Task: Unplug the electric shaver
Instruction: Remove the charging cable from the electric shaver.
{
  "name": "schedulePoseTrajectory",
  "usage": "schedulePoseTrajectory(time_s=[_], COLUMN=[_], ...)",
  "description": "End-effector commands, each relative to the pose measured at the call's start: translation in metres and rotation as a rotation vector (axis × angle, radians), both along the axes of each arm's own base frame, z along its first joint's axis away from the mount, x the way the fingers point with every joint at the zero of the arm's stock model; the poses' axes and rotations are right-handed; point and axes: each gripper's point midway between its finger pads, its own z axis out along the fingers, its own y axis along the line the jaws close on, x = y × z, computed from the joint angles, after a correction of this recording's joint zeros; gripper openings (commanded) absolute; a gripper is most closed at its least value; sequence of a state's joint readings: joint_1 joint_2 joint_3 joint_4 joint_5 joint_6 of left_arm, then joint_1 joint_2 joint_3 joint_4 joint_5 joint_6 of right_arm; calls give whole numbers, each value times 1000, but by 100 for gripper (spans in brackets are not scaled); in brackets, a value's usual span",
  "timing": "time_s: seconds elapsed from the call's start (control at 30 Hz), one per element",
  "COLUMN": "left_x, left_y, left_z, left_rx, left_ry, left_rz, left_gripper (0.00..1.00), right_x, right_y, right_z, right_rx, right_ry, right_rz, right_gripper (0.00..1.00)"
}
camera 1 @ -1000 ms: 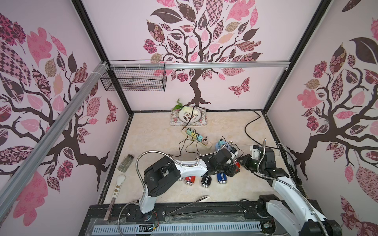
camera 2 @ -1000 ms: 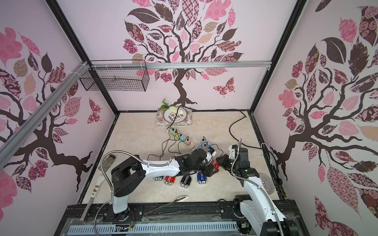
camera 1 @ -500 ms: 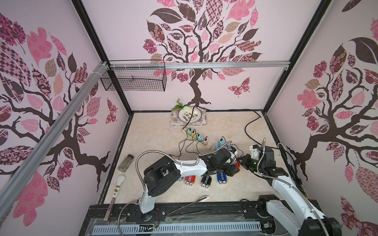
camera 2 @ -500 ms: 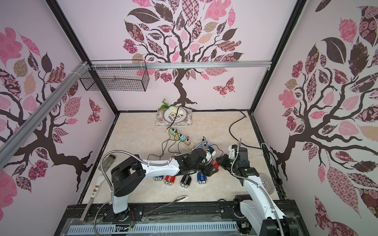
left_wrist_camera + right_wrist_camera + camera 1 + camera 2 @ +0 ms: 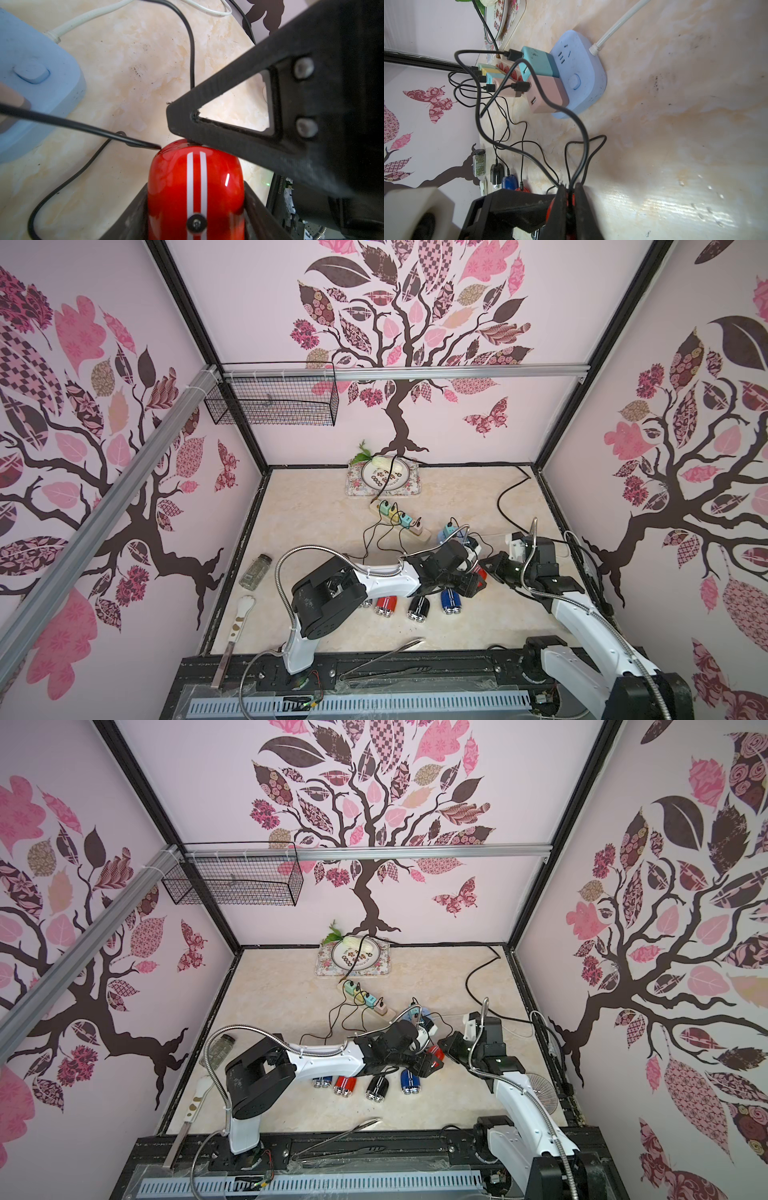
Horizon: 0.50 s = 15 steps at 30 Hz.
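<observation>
Far left by the wall a spice jar (image 5: 255, 571) lies out of the way, no part in this. Next, the left arm stretches low across the table, over a row of spare shavers (image 5: 417, 608), b/c its target sits past them, near the middle. Behind those, a blue power block (image 5: 583, 58) carries chargers feeding the tangle of cords. The left gripper (image 5: 471, 580) is approx. half-wide w/ its jaws clamped on both sides of the red shaver (image 5: 195, 182), pinning the body so it can't slide when the plug gets tugged. Just beside it, the right gripper (image 5: 570, 190) is pinched tight on the black cord (image 5: 580, 133) right at the shaver's end, so a pull would go into the connector, not the slack wire. Plug prob. not out yet, tho the right finger hides the socket. Can't tell which charger this cord runs to. Next move likely a straight pull apart.
</observation>
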<state>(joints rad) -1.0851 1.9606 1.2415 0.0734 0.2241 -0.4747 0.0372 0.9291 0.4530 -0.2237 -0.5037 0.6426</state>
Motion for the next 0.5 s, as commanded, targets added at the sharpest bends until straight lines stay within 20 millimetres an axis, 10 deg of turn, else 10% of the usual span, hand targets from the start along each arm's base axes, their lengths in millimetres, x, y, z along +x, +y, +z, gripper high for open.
schedulePoseTrajectory(time_s=[0.0,0.47], left_x=[-14,-22], left_y=[-4,-2], left_z=[19,18], left_rx=[-67,-75], left_ry=[-4,16], left_rz=[-61,-66], left_gripper=[34,34], right_x=[18,27], right_y=[-8,-22], right_z=[22,25], right_rx=[-41,-37], right_ry=[-79,-84], right_rz=[-23,-56], right_gripper=[7,7])
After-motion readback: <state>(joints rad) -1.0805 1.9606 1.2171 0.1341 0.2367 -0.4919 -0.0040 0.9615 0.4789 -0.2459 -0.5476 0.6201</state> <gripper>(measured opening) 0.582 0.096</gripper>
